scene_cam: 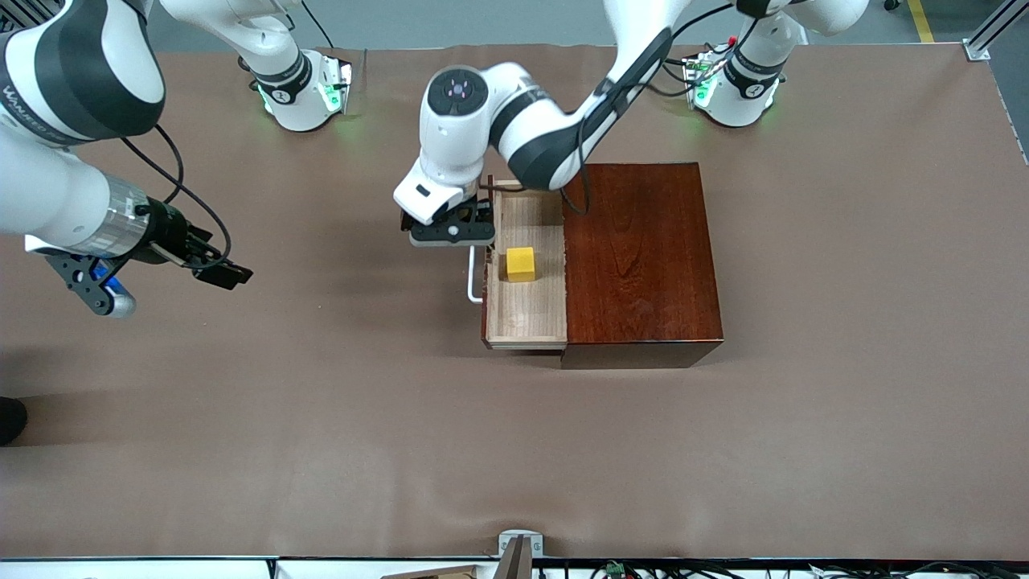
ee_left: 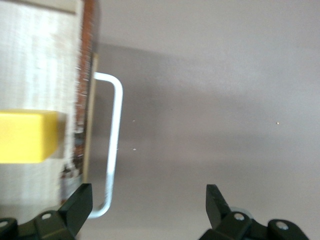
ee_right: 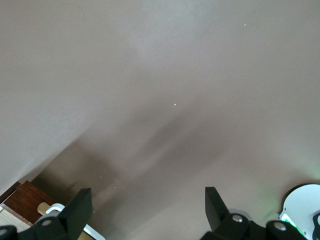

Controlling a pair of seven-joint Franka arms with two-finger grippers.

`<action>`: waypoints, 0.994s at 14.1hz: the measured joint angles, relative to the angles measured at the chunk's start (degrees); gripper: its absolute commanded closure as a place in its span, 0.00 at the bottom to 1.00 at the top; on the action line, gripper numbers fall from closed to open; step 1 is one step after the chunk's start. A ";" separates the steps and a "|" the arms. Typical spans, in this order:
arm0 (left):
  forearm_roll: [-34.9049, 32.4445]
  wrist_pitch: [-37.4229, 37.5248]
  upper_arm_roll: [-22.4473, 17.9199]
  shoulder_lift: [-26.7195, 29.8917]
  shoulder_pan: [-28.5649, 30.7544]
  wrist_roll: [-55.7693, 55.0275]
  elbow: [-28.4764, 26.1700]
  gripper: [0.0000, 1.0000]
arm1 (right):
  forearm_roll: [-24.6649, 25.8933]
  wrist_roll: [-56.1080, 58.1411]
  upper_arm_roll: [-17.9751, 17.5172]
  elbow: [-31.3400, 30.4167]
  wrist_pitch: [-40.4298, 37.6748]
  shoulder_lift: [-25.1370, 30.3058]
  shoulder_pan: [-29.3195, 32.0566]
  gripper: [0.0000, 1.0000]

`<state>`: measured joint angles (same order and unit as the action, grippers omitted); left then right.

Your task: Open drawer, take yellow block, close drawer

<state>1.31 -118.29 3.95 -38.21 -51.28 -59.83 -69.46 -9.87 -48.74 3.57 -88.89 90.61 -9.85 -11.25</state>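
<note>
The dark reddish-brown box (scene_cam: 639, 257) stands mid-table. Its pale wood drawer (scene_cam: 526, 310) is pulled out toward the right arm's end, white bar handle (scene_cam: 473, 277) in front. The yellow block (scene_cam: 520, 264) sits inside the drawer. My left gripper (scene_cam: 450, 232) is open and empty, just above the handle's end that lies farther from the front camera. In the left wrist view the handle (ee_left: 116, 130) lies near one finger of the gripper, with the block (ee_left: 25, 136) and drawer (ee_left: 40, 60) alongside. My right gripper (scene_cam: 229, 276) is open and empty over bare table; it also shows in the right wrist view (ee_right: 147, 207).
Brown table covering (scene_cam: 514, 450) lies all around the box. The arm bases (scene_cam: 301, 92) (scene_cam: 735, 88) stand along the table edge farthest from the front camera. The right wrist view catches the box corner (ee_right: 25, 200) and the handle (ee_right: 55, 207).
</note>
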 measured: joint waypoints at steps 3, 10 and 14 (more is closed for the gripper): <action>0.02 8.02 -2.44 5.55 0.25 0.00 0.31 0.00 | -0.14 -4.19 -0.05 0.00 0.23 -0.28 -1.48 0.00; 0.02 28.72 -4.26 18.20 12.85 16.50 -0.86 0.00 | -0.25 -21.23 -0.19 0.00 4.82 -2.77 -8.75 0.00; 0.02 30.56 -4.37 24.24 22.03 28.51 -6.82 0.00 | -0.25 -35.30 -0.26 -0.03 9.78 -4.72 -15.13 0.00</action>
<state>1.33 -87.73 -0.42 -13.97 -29.26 -31.32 -76.29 -10.12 -84.04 3.31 -88.91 100.39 -14.57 -26.38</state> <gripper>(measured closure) 0.000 0.000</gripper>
